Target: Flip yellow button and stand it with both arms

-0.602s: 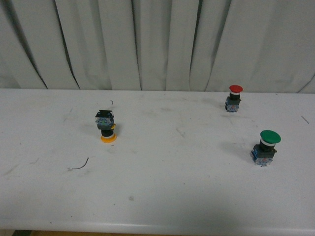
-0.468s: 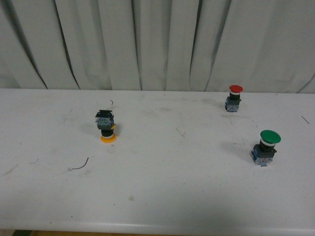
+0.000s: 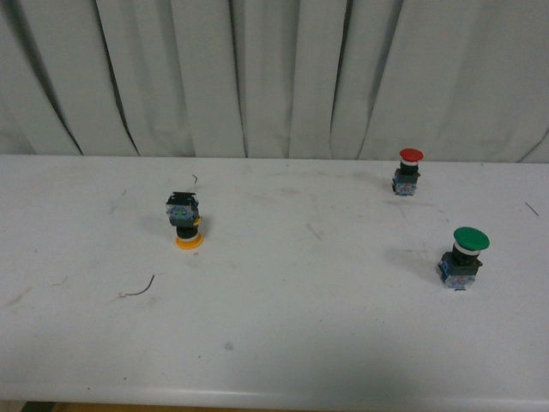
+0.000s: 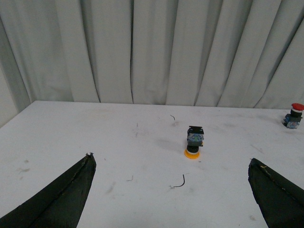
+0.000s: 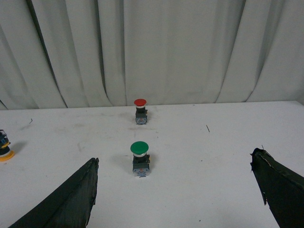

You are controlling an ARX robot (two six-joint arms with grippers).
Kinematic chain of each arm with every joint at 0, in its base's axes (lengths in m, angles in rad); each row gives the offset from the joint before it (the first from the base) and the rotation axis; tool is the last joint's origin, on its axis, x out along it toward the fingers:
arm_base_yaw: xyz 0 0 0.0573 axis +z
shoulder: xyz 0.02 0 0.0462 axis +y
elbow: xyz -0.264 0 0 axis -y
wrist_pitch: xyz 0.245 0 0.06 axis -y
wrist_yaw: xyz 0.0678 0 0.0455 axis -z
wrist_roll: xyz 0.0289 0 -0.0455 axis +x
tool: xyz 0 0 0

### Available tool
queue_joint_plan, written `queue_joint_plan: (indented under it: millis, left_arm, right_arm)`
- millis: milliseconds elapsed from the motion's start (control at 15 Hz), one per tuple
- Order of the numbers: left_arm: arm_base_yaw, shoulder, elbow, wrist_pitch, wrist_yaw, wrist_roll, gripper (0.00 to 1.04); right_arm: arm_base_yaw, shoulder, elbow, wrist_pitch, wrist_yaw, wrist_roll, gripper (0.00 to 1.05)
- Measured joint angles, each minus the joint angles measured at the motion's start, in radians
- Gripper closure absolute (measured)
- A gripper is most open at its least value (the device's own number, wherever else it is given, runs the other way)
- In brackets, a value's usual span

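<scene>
The yellow button (image 3: 185, 221) stands upside down on the white table (image 3: 283, 343), left of centre, yellow cap down and blue-grey block up. It also shows in the left wrist view (image 4: 194, 142) and at the edge of the right wrist view (image 5: 4, 149). Neither arm shows in the front view. My left gripper (image 4: 171, 164) is open and empty, well short of the button, which lies ahead between the two fingers (image 4: 61, 199). My right gripper (image 5: 175, 164) is open and empty, far from the yellow button.
A red-capped button (image 3: 408, 171) stands upright at the back right and a larger green-capped button (image 3: 464, 256) nearer on the right, ahead of the right gripper (image 5: 140, 158). A small bent black wire (image 3: 137, 289) lies near the yellow button. Grey curtain (image 3: 274, 77) behind the table.
</scene>
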Motion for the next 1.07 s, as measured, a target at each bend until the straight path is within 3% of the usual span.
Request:
queue_joint_plan:
  millis: [1070]
  left_arm:
    - [0.0, 0.0, 0.0, 0.0, 0.0, 0.0, 0.07]
  right_arm:
    - [0.0, 0.0, 0.0, 0.0, 0.0, 0.0, 0.06]
